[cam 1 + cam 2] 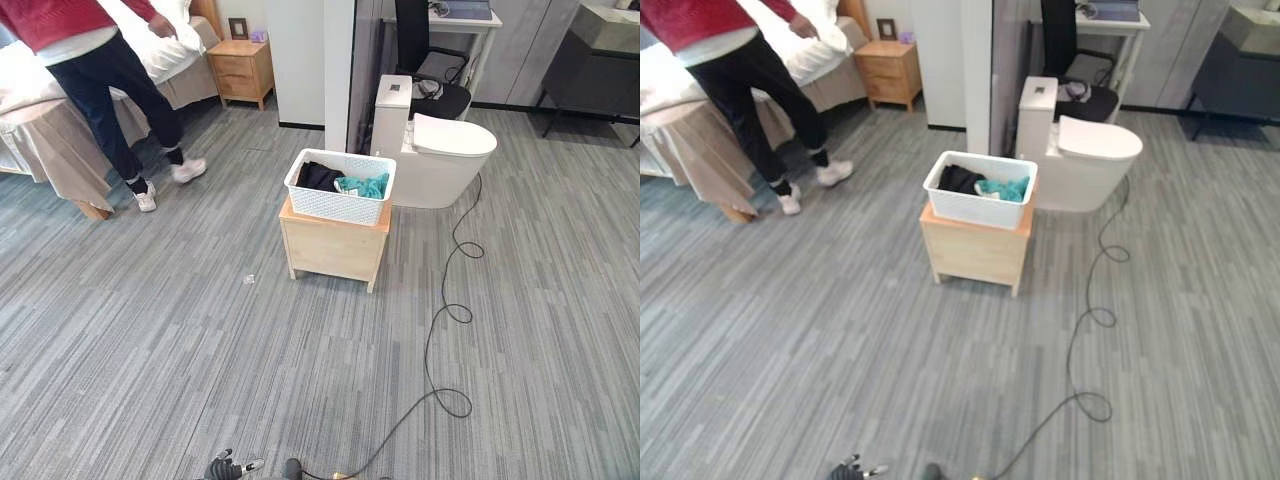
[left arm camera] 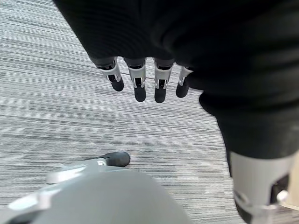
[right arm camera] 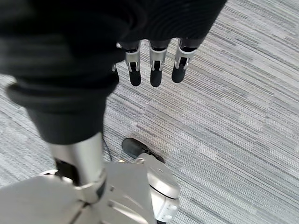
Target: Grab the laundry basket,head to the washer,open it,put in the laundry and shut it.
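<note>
A white perforated laundry basket (image 1: 340,187) stands on a small light-wood cabinet (image 1: 335,245) in the middle of the room. Black and teal clothes (image 1: 345,182) lie inside it. Right behind it is a white rounded toilet (image 1: 440,150) with its lid down. My left hand (image 2: 138,86) hangs over the grey carpet with straight fingers, holding nothing; it also peeks in at the bottom edge of the left eye view (image 1: 226,467), far short of the basket. My right hand (image 3: 156,70) hangs likewise, fingers straight and empty.
A person (image 1: 110,70) in a red top and dark trousers stands at the bed (image 1: 30,120) on the far left. A wooden nightstand (image 1: 240,70) is at the back, an office chair (image 1: 430,60) and desk behind the toilet. A black cable (image 1: 445,310) snakes across the floor on the right.
</note>
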